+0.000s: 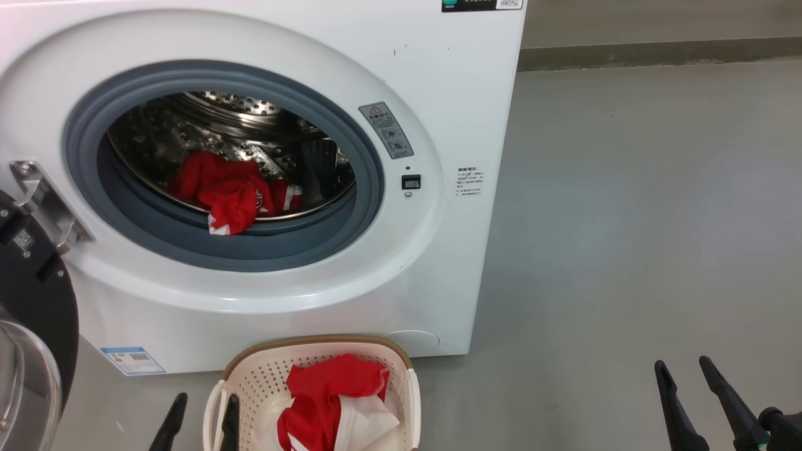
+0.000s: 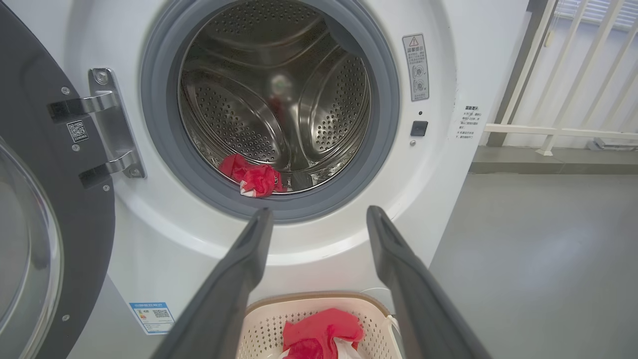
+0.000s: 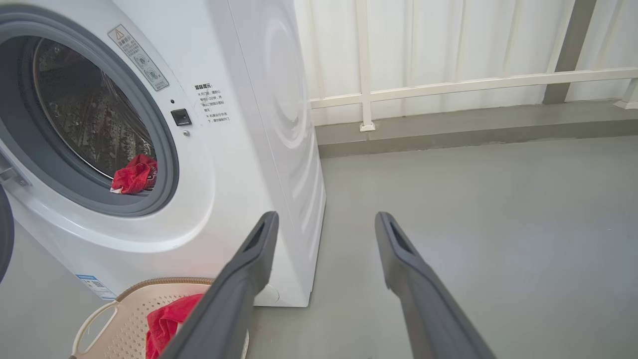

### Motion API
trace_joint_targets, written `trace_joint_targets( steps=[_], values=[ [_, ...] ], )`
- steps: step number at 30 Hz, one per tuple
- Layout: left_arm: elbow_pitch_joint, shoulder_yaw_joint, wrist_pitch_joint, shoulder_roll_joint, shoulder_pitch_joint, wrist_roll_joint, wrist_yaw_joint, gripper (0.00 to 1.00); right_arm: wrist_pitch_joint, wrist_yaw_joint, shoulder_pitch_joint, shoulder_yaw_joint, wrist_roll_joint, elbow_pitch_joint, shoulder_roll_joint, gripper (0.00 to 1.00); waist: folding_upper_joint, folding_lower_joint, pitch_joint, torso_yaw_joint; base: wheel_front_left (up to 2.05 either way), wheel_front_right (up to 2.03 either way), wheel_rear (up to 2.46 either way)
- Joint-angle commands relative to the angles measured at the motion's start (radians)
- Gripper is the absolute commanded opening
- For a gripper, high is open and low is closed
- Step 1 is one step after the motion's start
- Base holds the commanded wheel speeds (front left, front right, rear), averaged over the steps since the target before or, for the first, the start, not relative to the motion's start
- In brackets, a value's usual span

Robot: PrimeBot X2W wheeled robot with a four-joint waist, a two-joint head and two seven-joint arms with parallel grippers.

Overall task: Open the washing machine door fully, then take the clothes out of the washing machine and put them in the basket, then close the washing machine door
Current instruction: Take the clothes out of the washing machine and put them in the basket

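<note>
In the head view you have one big white boxy front-loading washing machine (image 1: 438,94). Its one round door (image 1: 44,313), glossy black rim around a bulging glass window, stands swung wide at the left on a metal hinge (image 1: 44,200). You can count two lots of bright red soft fabric clothes (image 1: 229,191) with white trim. One bundle lies at the front lip of the perforated steel drum (image 1: 238,103), spilling onto the grey rubber ring (image 1: 369,181). The other bundle (image 1: 326,394) sits in the one small cream-white perforated plastic basket with a brown woven-look rim (image 1: 313,343), which stands on the grey floor (image 1: 626,219) just in front of the washer. The left tool (image 1: 205,407) shows at the basket's left edge, the right tool (image 1: 683,366) well apart over bare floor.

In the left wrist view, your left tool is released, its two dark fingers spread and empty above the basket, pointing at the drum mouth.

In the right wrist view, your right tool is likewise released and empty, beside the washer's right side, with a white railing (image 3: 448,85) beyond.
</note>
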Motion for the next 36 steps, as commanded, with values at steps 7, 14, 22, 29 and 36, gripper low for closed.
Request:
trace_joint_targets(
  steps=[7,14,22,29,36],
  values=[
    [-0.037,0.027,-0.009,0.002,-0.006,0.016,-0.006,1.0,-0.006,0.005,0.006,0.008,-0.006,-0.03,-0.017,1.0,0.0,0.0,0.002,0.0,0.0,0.0,0.0],
    [-0.034,0.027,-0.009,0.002,-0.006,0.015,-0.006,1.0,-0.006,0.005,0.005,0.011,-0.006,-0.028,-0.016,1.0,0.0,0.0,0.003,-0.003,0.0,0.0,0.0],
    [-0.009,0.006,-0.009,0.002,-0.035,0.026,-0.006,1.0,-0.006,0.005,-0.004,0.015,-0.008,-0.027,-0.009,1.0,0.0,0.0,0.014,-0.006,0.0,0.0,0.0],
    [0.082,-0.017,-0.009,0.001,-0.144,0.06,-0.001,1.0,-0.006,0.005,-0.041,0.022,-0.007,-0.031,-0.001,1.0,0.0,0.0,0.07,-0.01,0.0,0.0,0.0],
    [0.256,-0.024,-0.009,0.018,-0.372,0.106,0.025,1.0,-0.006,0.005,-0.124,0.053,-0.005,-0.029,0.013,1.0,0.0,0.0,0.157,-0.033,0.0,0.0,0.0]
  ],
)
